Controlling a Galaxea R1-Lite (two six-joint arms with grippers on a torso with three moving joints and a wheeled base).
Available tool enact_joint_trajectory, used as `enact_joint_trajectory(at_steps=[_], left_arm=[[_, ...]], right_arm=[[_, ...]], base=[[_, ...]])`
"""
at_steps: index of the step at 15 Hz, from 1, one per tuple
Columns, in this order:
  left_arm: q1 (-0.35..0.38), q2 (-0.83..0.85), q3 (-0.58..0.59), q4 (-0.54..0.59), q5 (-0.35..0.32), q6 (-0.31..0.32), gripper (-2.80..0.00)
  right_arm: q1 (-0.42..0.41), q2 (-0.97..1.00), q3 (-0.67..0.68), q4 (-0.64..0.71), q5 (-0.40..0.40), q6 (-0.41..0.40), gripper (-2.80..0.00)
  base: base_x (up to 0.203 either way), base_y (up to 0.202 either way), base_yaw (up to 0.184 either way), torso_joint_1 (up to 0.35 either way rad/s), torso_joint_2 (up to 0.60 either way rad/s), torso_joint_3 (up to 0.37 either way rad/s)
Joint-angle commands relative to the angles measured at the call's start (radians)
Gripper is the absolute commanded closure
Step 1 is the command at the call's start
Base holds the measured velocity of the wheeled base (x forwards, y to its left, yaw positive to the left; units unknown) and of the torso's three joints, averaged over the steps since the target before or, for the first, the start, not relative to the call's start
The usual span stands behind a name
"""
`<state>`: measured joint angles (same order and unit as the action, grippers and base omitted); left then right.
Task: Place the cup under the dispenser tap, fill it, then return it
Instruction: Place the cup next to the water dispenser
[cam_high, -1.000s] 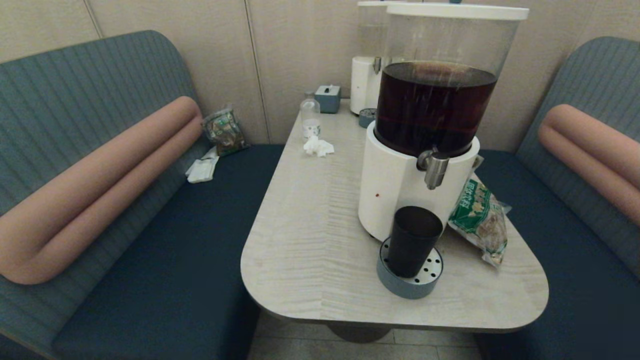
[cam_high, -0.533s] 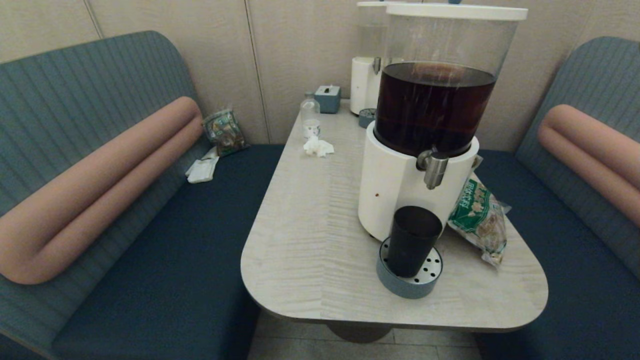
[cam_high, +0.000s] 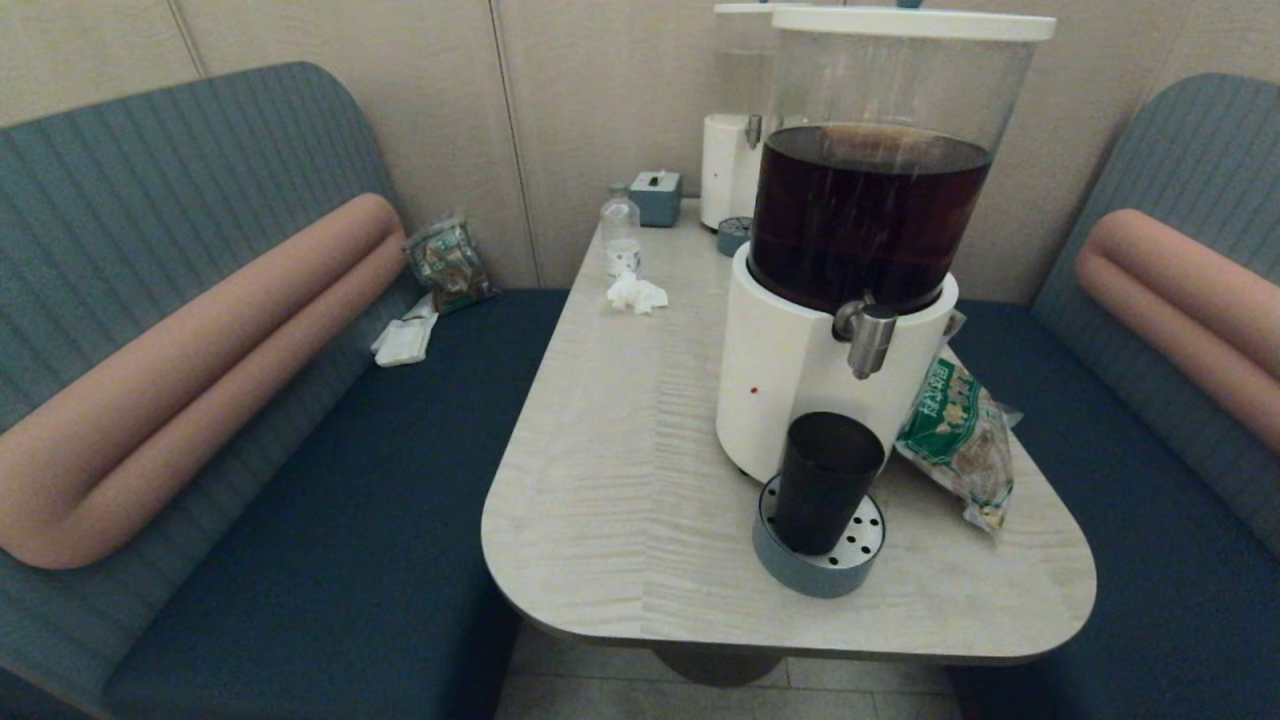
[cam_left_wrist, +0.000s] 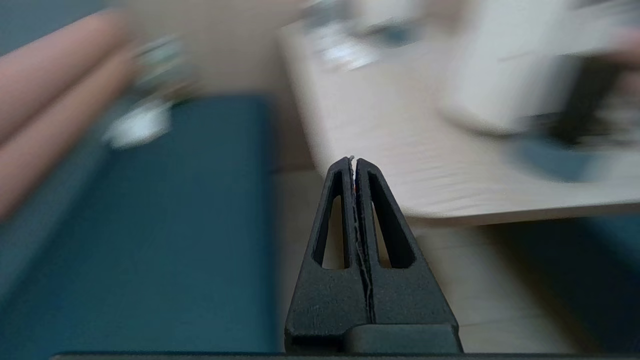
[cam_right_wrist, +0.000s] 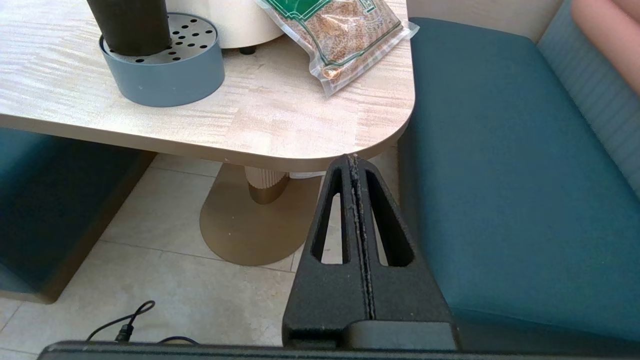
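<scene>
**Black cup waits on drip tray beneath the tap, both arms held low off the desk**

The cup (cam_high: 828, 482), a matte black tapered tumbler with no handle, stands upright on the perforated metal plate of a round grey-blue drip tray (cam_high: 800, 570), hard against the white base of the large dispenser (cam_high: 790, 390). The dispenser tap (cam_high: 868, 338), a short silver spigot with a cylindrical spout, projects above the cup and a little toward the robot's right, so the rim appears only roughly in line with it. Dark brown drink fills the clear tank. A green-printed clear bag of grain (cam_high: 958, 432) lies just beside the base on the pale wood-grain desk (cam_high: 620, 480). The left pincer (cam_left_wrist: 354, 162) is clenched and empty, off the desk's near edge above the floor gap beside the blue bench seat. The right pincer (cam_right_wrist: 354, 160), likewise clenched on nothing, sits below the desk's rounded corner. Judging by this, filling has yet to begin
</scene>
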<state>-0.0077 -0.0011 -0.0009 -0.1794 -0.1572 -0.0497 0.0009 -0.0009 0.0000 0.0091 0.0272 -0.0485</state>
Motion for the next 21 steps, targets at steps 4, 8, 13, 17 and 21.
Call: enact_joint_trajectory(at_steps=[4,8,13,17,21], left_arm=[[0.000,0.000,-0.007,0.134,0.136,0.148,0.00],[0.001,0.000,0.000,0.172,0.140,0.077,0.00],[0.000,0.000,0.001,0.176,0.140,0.064,0.00],[0.000,0.001,-0.017,0.185,0.154,0.066,0.00],[-0.016,0.241,-0.399,0.304,0.056,0.038,0.00]], right_arm=[[0.001,0.001,0.000,0.000,0.000,-0.001,0.00],[0.001,0.001,0.000,0.000,0.000,-0.001,0.00],[0.001,0.001,0.000,0.000,0.000,-0.001,0.00],[0.001,0.001,0.000,0.000,0.000,-0.001,0.00],[0.001,0.001,0.000,0.000,0.000,-0.001,0.00]], base=[[0.000,0.000,0.000,0.000,0.00,0.000],[0.000,0.000,0.000,0.000,0.00,0.000],[0.000,0.000,0.000,0.000,0.00,0.000],[0.000,0.000,0.000,0.000,0.00,0.000],[0.000,0.000,0.000,0.000,0.00,0.000]])
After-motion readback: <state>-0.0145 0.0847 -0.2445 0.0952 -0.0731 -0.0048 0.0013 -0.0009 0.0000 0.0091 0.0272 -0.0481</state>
